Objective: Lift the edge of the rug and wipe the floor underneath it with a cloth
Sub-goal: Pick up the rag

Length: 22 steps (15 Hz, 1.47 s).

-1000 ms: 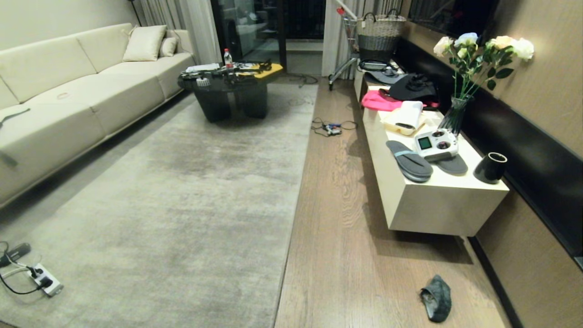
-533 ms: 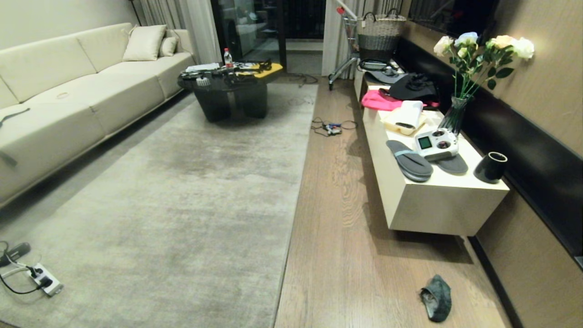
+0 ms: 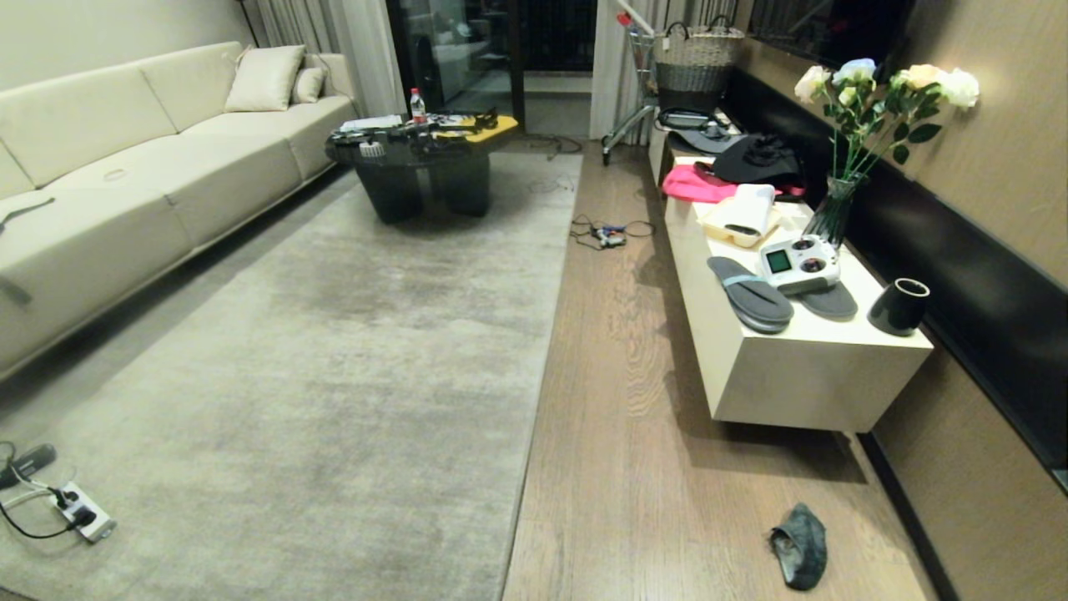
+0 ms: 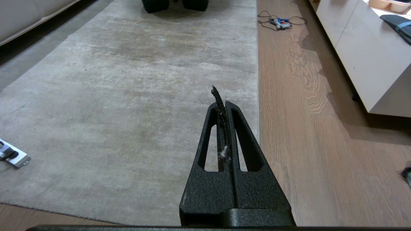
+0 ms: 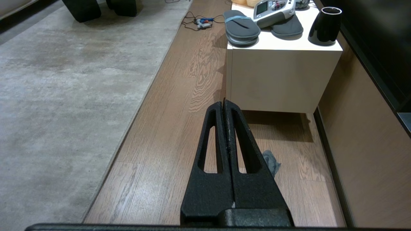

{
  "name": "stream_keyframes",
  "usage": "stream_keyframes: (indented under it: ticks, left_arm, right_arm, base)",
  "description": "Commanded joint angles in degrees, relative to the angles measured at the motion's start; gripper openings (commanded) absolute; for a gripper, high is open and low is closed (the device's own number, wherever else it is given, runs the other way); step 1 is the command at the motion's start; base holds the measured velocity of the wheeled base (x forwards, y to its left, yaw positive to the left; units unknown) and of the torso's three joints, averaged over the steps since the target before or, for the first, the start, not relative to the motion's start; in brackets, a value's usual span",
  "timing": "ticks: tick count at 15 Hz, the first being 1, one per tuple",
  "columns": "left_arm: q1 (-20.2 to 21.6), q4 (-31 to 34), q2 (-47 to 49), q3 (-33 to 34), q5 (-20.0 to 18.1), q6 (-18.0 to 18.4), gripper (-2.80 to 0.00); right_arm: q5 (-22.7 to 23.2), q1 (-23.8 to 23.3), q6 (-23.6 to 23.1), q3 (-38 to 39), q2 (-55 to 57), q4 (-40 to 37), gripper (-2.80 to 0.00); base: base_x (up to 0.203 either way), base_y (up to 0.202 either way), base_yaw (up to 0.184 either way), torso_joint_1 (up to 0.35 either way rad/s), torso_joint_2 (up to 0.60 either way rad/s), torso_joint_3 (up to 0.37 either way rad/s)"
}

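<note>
The rug (image 3: 317,351) lay flat, its straight edge meeting the floor (image 3: 617,417) just right of the left gripper (image 4: 221,102), whose fingers were pressed together over the pile, holding nothing but a wisp of lint. The right gripper (image 5: 224,107), likewise closed and empty, hung above bare planks, the cabinet (image 5: 273,77) beyond it. The cloth (image 5: 271,162) sat crumpled on the floor just right of those fingers, partly hidden behind them
</note>
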<state>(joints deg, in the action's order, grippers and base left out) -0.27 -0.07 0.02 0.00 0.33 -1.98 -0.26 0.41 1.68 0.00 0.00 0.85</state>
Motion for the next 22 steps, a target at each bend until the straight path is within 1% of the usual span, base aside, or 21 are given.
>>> stream_keyframes:
  ticks: [1,22]
  left_arm:
    - [0.0,0.0,0.1,0.0,0.0,0.0,-2.8]
    - [0.1,-0.1,0.1,0.0,0.0,-0.2,-2.8]
  right_arm:
    - [0.0,0.0,0.0,0.0,0.0,0.0,-2.8]
    - [0.0,0.0,0.0,0.0,0.0,0.1,-2.8]
  base:
    - [0.0,0.0,0.0,0.0,0.0,0.0]
    - [0.0,0.0,0.0,0.0,0.0,0.0]
